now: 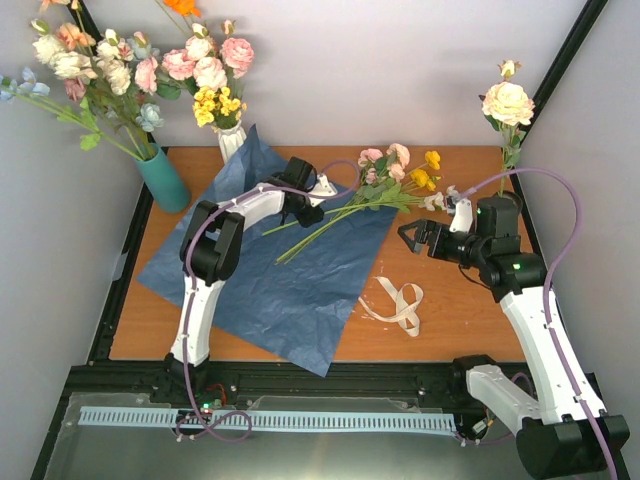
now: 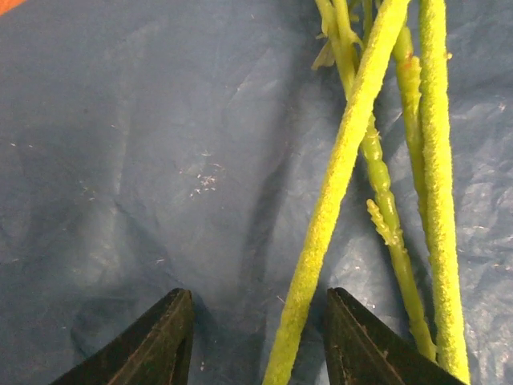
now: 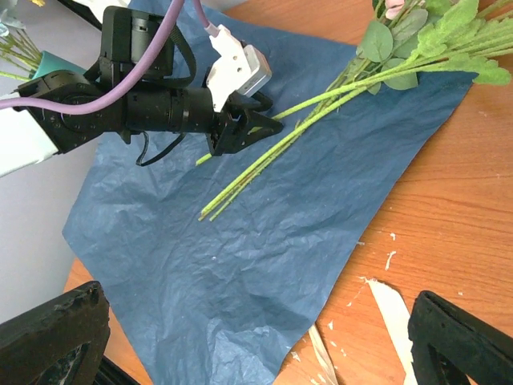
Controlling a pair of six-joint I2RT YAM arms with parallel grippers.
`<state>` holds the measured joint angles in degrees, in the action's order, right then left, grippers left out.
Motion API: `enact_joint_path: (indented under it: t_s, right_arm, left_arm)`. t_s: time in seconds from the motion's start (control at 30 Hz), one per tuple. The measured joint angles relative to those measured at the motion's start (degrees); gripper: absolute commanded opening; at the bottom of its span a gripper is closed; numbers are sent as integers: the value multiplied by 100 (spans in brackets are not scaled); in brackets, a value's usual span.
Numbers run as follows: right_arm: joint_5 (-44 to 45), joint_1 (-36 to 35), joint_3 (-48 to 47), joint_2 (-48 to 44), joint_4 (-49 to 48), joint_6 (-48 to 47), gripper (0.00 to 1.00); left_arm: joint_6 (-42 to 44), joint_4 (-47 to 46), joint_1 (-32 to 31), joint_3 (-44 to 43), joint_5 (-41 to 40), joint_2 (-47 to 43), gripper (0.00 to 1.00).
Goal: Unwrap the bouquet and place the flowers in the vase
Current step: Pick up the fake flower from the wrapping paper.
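**benchrat:** Where are the flowers [image 1: 396, 172] sitting right now?

**potted_pam:** Flat on the table [image 1: 455, 325], unwrapped. The blooms are on bare wood toward the back, and the long green stems [image 1: 318, 226] run down-left onto the blue paper [image 1: 290, 292], which is spread out crinkled under them. The beige ribbon [image 1: 401, 304] lies loose on the wood, just off the paper's right edge.

**benchrat:** And the left gripper [image 2: 258, 322]?

**potted_pam:** It's low over the paper, right at the stems. The jaws are about halfway apart with one stem running up between them. That stem hugs the right finger [image 2: 362, 346], and there's a clear gap on the other side, so it isn't pinched. The other stems lie outside that same finger.

**benchrat:** Right side?

**potted_pam:** The right gripper [image 1: 408, 237] hangs above the wood just right of the paper, near the blooms. Its jaws are spread wide with nothing in them.

**benchrat:** Anything in the way?

**potted_pam:** The back left is crowded. There's a teal vase [image 1: 165, 183] full of pale flowers at the corner, and a white vase [image 1: 231, 141] with pink and yellow ones touching the paper's back edge. A tall cream bloom [image 1: 508, 102] stands at the back right. Its stem drops behind the right arm, so I can't tell what it's standing in.
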<state>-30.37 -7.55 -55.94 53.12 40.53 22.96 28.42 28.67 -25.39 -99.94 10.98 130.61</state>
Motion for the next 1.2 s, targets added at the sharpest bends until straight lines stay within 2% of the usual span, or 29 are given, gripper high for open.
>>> enact_joint_path:
  t_s: [0.1,0.27,0.43,0.77,1.2]
  right_arm:
    - [24,0,26,-15,31,-15,100]
    - [46,0,61,-22,55,-31,100]
    - [116,0,61,-22,63,-66,100]
    - [175,0,61,-22,87,-90,100]
    - [345,0,59,-22,90,-83,100]
  left_arm:
    - [2,-4,0,-13,-4,39,37]
    - [-9,-31,0,-13,-26,39,15]
    - [-17,-37,-2,-11,7,39,1]
    - [-70,-212,0,256,7,-275,0]
    - [-433,-444,0,732,278,-1591,0]
